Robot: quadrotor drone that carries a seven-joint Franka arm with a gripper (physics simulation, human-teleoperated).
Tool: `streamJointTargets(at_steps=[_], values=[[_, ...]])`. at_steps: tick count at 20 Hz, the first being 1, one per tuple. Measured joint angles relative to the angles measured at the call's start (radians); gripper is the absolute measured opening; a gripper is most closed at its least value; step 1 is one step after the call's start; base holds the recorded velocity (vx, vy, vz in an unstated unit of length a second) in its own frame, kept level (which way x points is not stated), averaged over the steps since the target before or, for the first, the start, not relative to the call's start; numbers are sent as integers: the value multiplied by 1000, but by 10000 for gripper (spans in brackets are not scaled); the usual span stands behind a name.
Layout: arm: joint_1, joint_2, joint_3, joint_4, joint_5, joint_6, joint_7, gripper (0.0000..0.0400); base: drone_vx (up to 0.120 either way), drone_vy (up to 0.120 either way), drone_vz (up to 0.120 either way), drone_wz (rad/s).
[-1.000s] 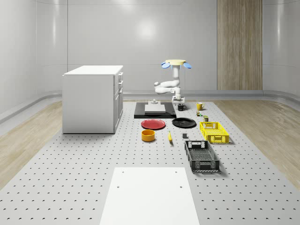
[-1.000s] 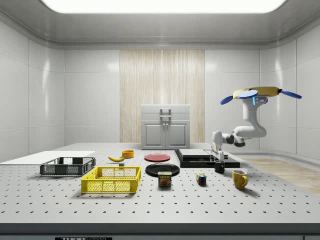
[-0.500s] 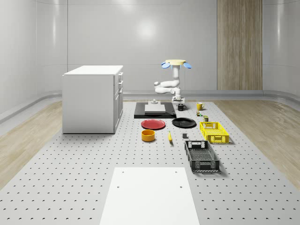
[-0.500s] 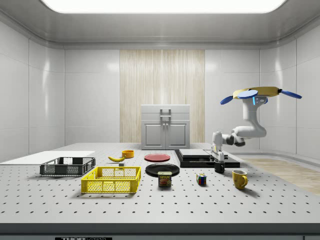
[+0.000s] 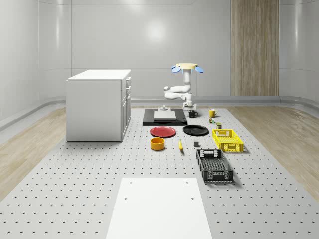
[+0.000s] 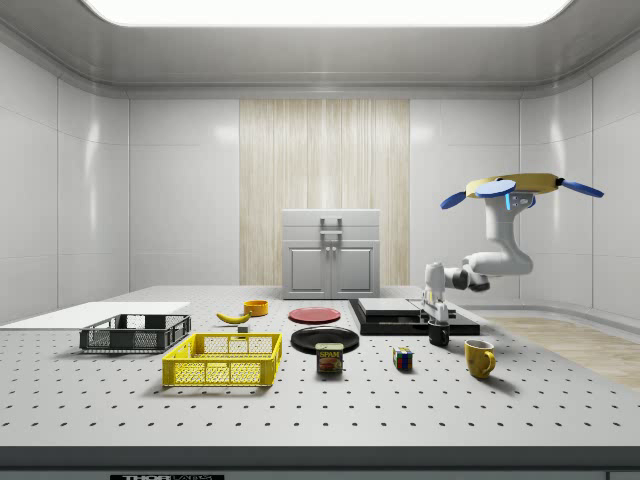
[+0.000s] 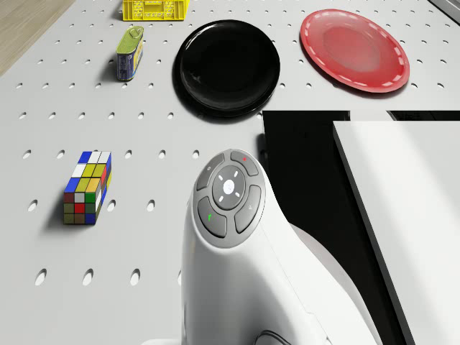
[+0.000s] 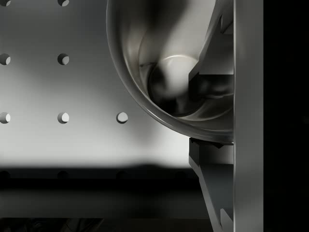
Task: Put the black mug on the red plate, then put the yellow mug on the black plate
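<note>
The black mug (image 6: 439, 336) stands on the table beside the dark platform (image 5: 149, 121), on its side toward the side view's camera. My gripper (image 6: 438, 321) points straight down onto it, shut on the black mug. In the wrist view one of the fingers (image 8: 212, 72) is inside the mug (image 8: 140, 87) and the other is outside its wall. The drone (image 6: 520, 184) hovers above and behind the mug. The yellow mug (image 6: 479, 357) stands apart, nearer the side camera. The red plate (image 7: 354, 50) and black plate (image 7: 230, 67) lie side by side on the table.
A Rubik's cube (image 7: 86, 187) and a can (image 7: 130, 52) lie near the black plate. A yellow crate (image 5: 227, 140), black crate (image 5: 214, 166), orange bowl (image 5: 157, 144) and banana (image 5: 180, 145) sit toward the whole-scene camera. A white cabinet (image 5: 98, 104) stands at that view's left.
The fingers have gone from wide open to shut on the black mug's wall. The drone, arm and mug have hardly moved.
</note>
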Motion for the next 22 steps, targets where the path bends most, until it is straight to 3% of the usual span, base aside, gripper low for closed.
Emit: streamJointTargets(at_steps=[10, 16, 22], values=[[-14, -11, 137, -17, 136, -29, 21, 110, 4, 0, 116, 0], [-20, -28, 169, -18, 171, -20, 28, 110, 120, -120, 113, 0], [-24, -48, 180, -18, 186, -4, 31, 110, 120, -120, 0, 0]])
